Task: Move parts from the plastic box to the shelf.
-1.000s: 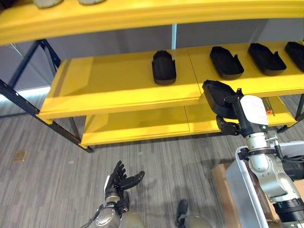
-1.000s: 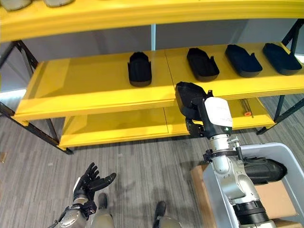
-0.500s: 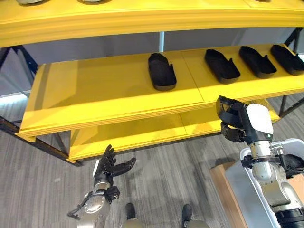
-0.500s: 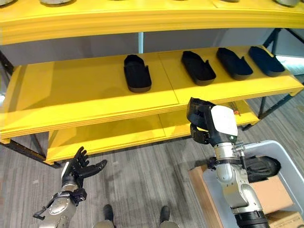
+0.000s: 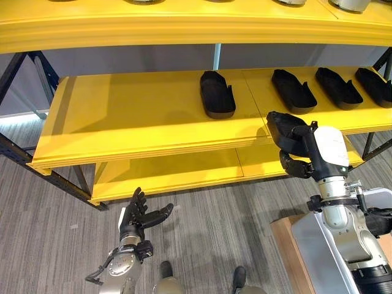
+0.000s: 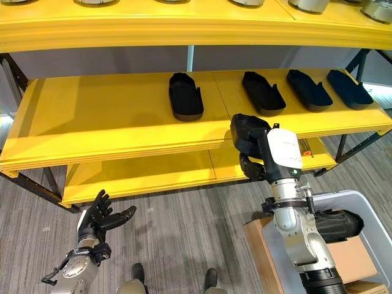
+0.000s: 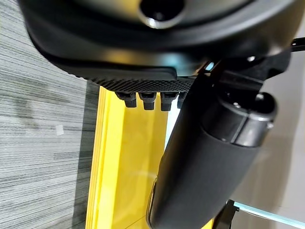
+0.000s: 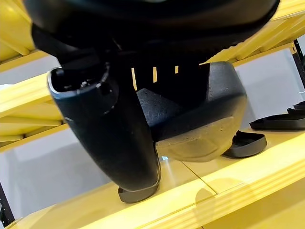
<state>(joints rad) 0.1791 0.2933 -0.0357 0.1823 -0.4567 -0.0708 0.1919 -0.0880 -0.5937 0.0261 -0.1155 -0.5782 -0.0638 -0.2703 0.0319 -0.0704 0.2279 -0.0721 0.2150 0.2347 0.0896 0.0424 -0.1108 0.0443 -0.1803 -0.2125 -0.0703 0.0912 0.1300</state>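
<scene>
Matt black foam-like parts (image 5: 217,95) on a smooth, glossy yellow shelf (image 5: 135,116)

Four black parts lie on the middle shelf (image 6: 110,122): one (image 6: 185,96) near the centre and three to its right (image 6: 263,92) (image 6: 309,89) (image 6: 349,89). A fifth part (image 6: 245,131) is held in the right hand (image 6: 252,166). One grey plastic box (image 6: 367,202) stands at lower right.
</scene>
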